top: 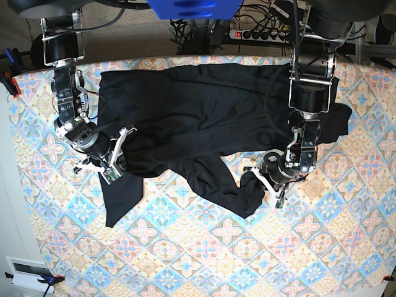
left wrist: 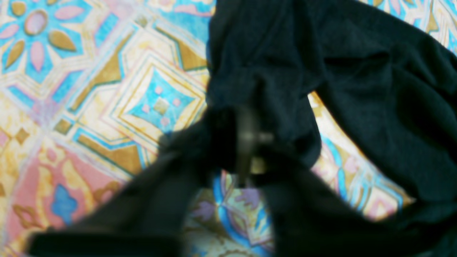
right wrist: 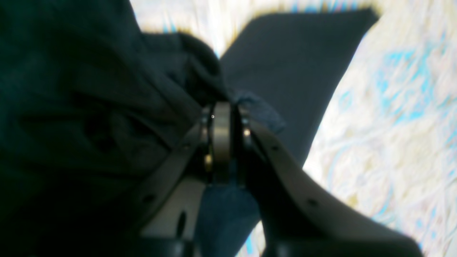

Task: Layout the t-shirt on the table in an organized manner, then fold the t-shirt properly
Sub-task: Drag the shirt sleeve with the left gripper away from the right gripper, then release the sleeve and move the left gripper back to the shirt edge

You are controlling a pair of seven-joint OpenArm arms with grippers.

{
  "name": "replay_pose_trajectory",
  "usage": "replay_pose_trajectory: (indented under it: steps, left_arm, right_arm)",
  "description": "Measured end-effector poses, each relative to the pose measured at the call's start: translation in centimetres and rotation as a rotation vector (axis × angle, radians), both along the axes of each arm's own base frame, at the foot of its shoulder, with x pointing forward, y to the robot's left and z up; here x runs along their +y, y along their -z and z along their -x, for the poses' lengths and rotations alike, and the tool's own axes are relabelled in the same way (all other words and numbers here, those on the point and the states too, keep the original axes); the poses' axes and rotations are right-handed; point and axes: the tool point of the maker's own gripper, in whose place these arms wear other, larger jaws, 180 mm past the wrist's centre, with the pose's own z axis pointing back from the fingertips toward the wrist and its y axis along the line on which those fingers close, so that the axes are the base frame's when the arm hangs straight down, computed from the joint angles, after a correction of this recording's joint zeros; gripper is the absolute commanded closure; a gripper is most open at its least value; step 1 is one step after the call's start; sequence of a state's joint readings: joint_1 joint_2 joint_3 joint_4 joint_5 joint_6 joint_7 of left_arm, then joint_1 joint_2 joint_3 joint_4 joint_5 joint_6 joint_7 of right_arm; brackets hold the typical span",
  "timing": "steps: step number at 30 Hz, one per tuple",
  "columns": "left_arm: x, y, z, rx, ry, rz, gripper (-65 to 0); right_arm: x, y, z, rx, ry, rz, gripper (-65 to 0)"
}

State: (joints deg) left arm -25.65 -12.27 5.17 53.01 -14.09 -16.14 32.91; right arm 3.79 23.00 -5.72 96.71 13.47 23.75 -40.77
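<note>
**Both grippers pinched on the t-shirt; garment spread crosswise but bunched toward the near edge**

Base view, read from its left side to its right.

Right gripper: closed on fabric. The right wrist view shows the jaws pressed together with a tuft of black cloth caught at their tips. The bulk of the t-shirt lies to the inner side of these fingers, running away toward the other arm. A flat sleeve hangs off just beside the fingers, toward the near edge of the table.

Centre: the body of the garment is stretched crosswise between the two arms, its long axis running from one gripper toward the other. The far hem lies fairly straight; the near portion is crumpled, with a twisted fold sagging out toward the near edge, closer to the left arm.

Left gripper: jaws shut on a bunched end of that fold. The left wrist view is blurred, but dark cloth gathers around the tips.

Condition: plain black, thin, soft, wrinkled, not yet flat.

Judgement: each arm holds its own side; drawing the fingers apart along the long axis would tension the cloth.
</note>
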Motion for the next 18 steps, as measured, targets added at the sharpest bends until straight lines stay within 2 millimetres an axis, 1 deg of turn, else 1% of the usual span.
replay_pose_trajectory:
  steps: [2, 3, 5, 6, 7, 9, 10, 13, 15, 18]
  left_arm:
    - [1.1, -1.5, -1.4, -0.033, -0.014, -0.015, -0.7]
    - [2.1, -2.7, -2.2, -0.054, -0.016, -0.031, -1.8]
    - [4.6, -5.4, -4.0, -0.114, -0.046, -0.065, 0.0]
    - [6.0, -6.9, -4.9, -0.147, -0.060, -0.087, 0.0]
    - [7.2, -8.1, -5.5, -0.171, -0.078, -0.103, 0.0]
    - [9.5, -10.1, -6.3, -0.200, -0.100, -0.137, 0.0]
    - [10.3, -10.9, -6.5, -0.210, -0.105, -0.149, 0.0]
    - [12.2, -13.4, -7.5, -0.244, -0.119, -0.184, 0.0]
    - [13.3, -15.8, -8.3, -0.288, -0.130, -0.193, 0.0]
    - [15.8, -19.0, -9.0, -0.342, -0.162, -0.228, 0.0]
  right_arm:
    - [0.1, -0.2, 0.0, -0.004, -0.001, 0.000, 0.0]
    - [0.2, -0.2, 0.0, -0.007, -0.003, 0.000, 0.0]
    - [0.1, -0.1, 0.1, -0.002, -0.002, 0.003, 0.0]
    - [0.0, -0.1, 0.1, -0.001, -0.002, 0.006, 0.0]
    - [0.0, -0.1, 0.1, -0.003, -0.002, 0.004, 0.0]
    - [0.1, -0.2, 0.0, -0.005, -0.002, 0.003, 0.0]
    - [0.1, -0.2, 0.0, -0.005, -0.002, 0.002, 0.0]
    - [0.1, -0.1, 0.1, -0.002, -0.002, 0.003, 0.0]
    - [0.1, -0.2, 0.0, -0.004, -0.002, 0.002, 0.0]
    - [0.1, -0.1, 0.0, -0.002, 0.000, 0.002, 0.0]
